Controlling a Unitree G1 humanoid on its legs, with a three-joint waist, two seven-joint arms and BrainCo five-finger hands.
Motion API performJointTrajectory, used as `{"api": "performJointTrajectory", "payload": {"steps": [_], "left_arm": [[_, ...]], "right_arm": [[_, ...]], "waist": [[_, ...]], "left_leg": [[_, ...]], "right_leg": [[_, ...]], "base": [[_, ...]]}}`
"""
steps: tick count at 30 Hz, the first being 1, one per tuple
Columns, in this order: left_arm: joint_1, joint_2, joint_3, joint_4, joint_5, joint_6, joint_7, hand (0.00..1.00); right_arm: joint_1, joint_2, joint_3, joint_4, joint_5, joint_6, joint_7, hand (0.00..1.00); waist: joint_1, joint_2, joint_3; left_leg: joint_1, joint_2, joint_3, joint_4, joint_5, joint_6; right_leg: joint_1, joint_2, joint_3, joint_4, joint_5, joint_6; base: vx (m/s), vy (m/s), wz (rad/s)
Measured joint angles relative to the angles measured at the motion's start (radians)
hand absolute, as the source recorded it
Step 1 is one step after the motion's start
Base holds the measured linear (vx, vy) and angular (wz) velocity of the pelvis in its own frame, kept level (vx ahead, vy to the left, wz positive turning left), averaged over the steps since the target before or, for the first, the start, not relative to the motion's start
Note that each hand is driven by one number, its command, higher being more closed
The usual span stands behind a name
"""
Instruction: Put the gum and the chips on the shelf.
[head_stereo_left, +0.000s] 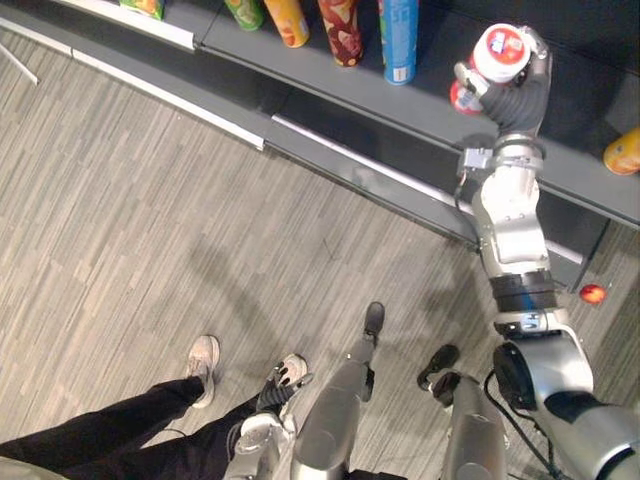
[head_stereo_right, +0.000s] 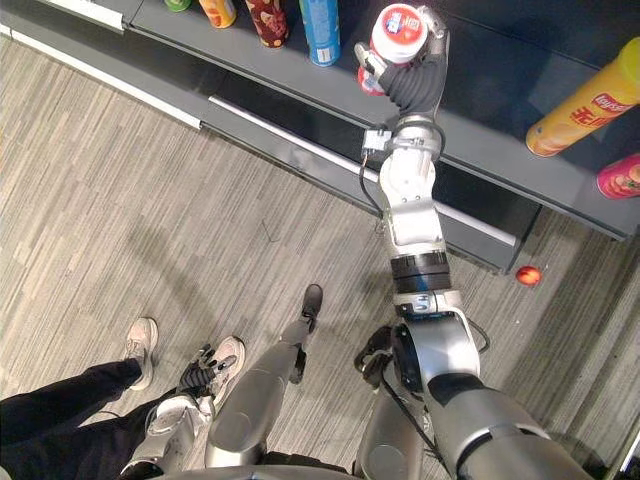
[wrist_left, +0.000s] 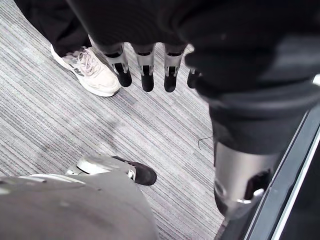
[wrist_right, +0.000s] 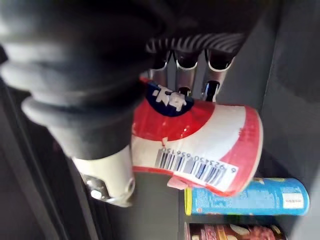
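My right hand (head_stereo_left: 518, 95) reaches up over the dark shelf (head_stereo_left: 430, 110) and is shut on a red and white gum tub (head_stereo_left: 500, 50). The tub's white lid faces the head camera. In the right wrist view the fingers (wrist_right: 186, 65) curl round the tub (wrist_right: 200, 145), with a blue chips can (wrist_right: 250, 197) just beside it. I cannot tell whether the tub rests on the shelf board. My left hand (head_stereo_right: 200, 377) hangs low near the floor, and its fingers (wrist_left: 146, 75) are straight and hold nothing.
Blue (head_stereo_left: 400, 40), red (head_stereo_left: 341, 30) and orange (head_stereo_left: 288, 20) chips cans stand in a row on the shelf, left of the tub. A yellow can (head_stereo_right: 585, 105) stands further right. A small red ball (head_stereo_left: 593, 293) lies on the floor. A person's shoes (head_stereo_left: 203, 365) are close by my left hand.
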Motion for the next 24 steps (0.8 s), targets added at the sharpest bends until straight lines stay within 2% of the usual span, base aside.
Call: {"api": "performJointTrajectory", "payload": {"steps": [3,6,8,9,12,14,24], "left_arm": [[-0.003,0.001,0.012,0.026,0.002,0.001,0.001,0.0],[-0.004,0.003,0.041,0.059,0.009,0.004,0.002,0.0],[-0.004,0.013,0.065,0.09,0.019,0.01,0.001,0.0],[-0.005,0.014,0.074,0.099,0.02,0.011,0.001,0.0],[-0.004,0.035,0.102,0.14,0.049,0.03,0.0,0.0],[-0.005,0.041,0.115,0.152,0.063,0.03,-0.001,0.0],[-0.004,0.032,0.181,0.185,0.095,0.045,-0.002,0.0]], "right_arm": [[0.081,0.027,0.109,-0.066,-0.019,0.0,0.061,1.0],[0.123,0.046,0.186,-0.119,-0.018,-0.001,0.109,1.0],[0.147,0.055,0.226,-0.158,-0.014,-0.006,0.157,1.0],[0.148,0.058,0.226,-0.165,-0.013,-0.007,0.168,1.0],[0.15,0.056,0.226,-0.2,0.024,-0.017,0.196,1.0],[0.149,0.037,0.22,-0.212,0.051,-0.022,0.207,1.0],[0.04,-0.046,0.214,-0.272,0.094,-0.022,0.21,1.0]], "waist": [[-0.005,-0.009,-0.002],[-0.025,-0.026,-0.006],[-0.027,-0.059,-0.018],[-0.029,-0.066,-0.022],[-0.052,-0.114,-0.049],[-0.067,-0.129,-0.058],[-0.08,-0.143,-0.085]], "left_leg": [[0.037,0.02,0.028,-0.003,-0.012,-0.01],[0.067,0.035,0.044,-0.02,-0.014,-0.011],[0.101,0.05,0.075,-0.039,-0.016,-0.013],[0.109,0.055,0.08,-0.044,-0.016,-0.014],[0.144,0.069,0.102,-0.07,-0.015,-0.014],[0.158,0.072,0.107,-0.074,-0.016,-0.015],[0.197,0.081,0.134,-0.091,-0.017,-0.016]], "right_leg": [[0.039,0.03,0.017,-0.042,0.014,-0.002],[0.062,0.05,0.03,-0.073,0.025,-0.002],[0.08,0.074,0.058,-0.103,0.039,-0.005],[0.087,0.08,0.062,-0.114,0.043,-0.005],[0.113,0.104,0.082,-0.154,0.06,-0.005],[0.132,0.111,0.085,-0.173,0.067,-0.003],[0.149,0.124,0.11,-0.18,0.07,-0.004]], "base": [[0.02,-0.049,-0.25],[0.02,-0.047,-0.26],[0.02,-0.044,-0.43],[0.03,-0.043,-0.34],[0.04,-0.032,-0.25],[0.04,-0.01,-0.1],[0.02,-0.012,-0.09]]}}
